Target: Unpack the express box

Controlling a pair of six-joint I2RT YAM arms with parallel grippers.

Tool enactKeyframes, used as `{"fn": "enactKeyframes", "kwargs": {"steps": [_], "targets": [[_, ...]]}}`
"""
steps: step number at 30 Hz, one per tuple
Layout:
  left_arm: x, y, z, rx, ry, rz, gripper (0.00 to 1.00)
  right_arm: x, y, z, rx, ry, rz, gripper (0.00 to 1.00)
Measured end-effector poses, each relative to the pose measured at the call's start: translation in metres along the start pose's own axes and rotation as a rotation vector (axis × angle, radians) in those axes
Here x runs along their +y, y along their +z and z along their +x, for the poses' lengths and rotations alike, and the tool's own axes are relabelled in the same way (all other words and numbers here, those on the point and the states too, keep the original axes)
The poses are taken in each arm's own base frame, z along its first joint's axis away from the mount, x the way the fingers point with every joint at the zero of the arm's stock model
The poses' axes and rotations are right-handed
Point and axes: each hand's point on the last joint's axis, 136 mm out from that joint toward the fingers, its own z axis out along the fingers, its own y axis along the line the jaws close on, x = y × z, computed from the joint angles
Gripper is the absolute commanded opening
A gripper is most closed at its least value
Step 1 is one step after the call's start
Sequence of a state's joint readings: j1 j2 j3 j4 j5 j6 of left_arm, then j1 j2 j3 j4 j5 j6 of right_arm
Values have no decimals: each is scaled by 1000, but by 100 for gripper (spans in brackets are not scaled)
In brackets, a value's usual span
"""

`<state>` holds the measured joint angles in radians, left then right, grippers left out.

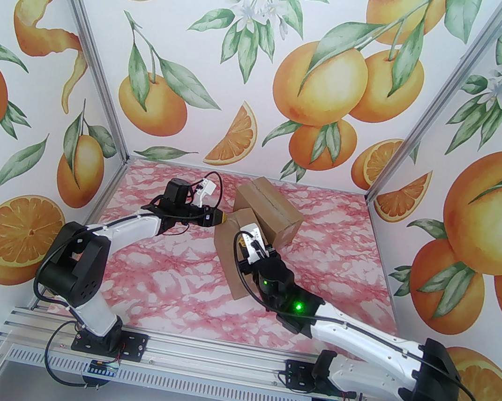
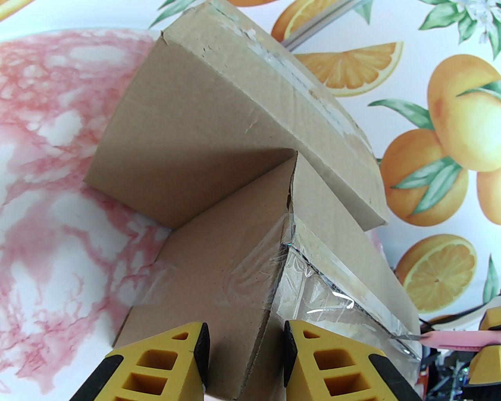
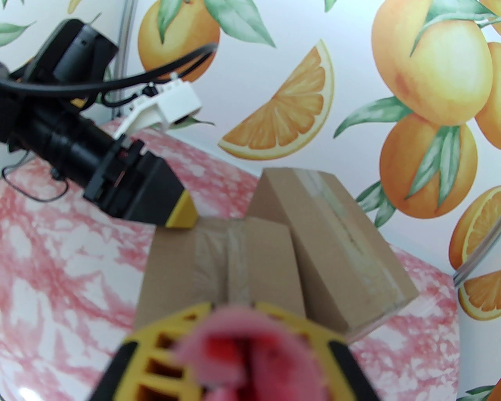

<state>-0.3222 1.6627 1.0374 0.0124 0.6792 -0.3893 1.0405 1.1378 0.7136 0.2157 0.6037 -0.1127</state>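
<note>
The left arm (image 1: 133, 222) is reaching in from the near left corner across the pink marbled table (image 1: 170, 286), and the left gripper (image 1: 224, 219) is meeting the far end of the near box (image 1: 225, 257). In the left wrist view its yellow fingers (image 2: 195, 352) are standing apart, astride a corner edge of that box (image 2: 219, 254). Whether the pads are actually pressing the cardboard, I cannot tell. The near box is lying flat around the middle of the table, its long side running away from the arms, and it is staying closed, so whatever it is carrying is hidden. Clear tape (image 2: 313, 282) is running along its top seam and wrinkling over the corner by the fingers. Just behind it and a little to the right, the far box (image 1: 268, 209) is sitting with one corner touching the near box. A strip of tape is running along its top too, and it is closed as well, showing nothing of its contents. Further right, the right gripper (image 3: 235, 309) is hovering by the far end of the near box, its fingers clamped on a pink cutter (image 2: 450, 340). The cutter's blade is touching the tape at the seam. In the right wrist view the cutter (image 3: 242, 344) is showing as a pink blur between the yellow fingers. The right arm (image 1: 363, 351) is stretching back from there to the near right corner.
</note>
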Motion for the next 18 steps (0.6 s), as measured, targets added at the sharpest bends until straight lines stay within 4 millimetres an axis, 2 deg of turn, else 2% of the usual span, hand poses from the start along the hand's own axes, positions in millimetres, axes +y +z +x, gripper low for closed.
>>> {"fn": "enactKeyframes", "kwargs": {"steps": [18], "targets": [[-3,1,1,18,47,-12,35,-7,-27,5,1,14,-60,0]]}}
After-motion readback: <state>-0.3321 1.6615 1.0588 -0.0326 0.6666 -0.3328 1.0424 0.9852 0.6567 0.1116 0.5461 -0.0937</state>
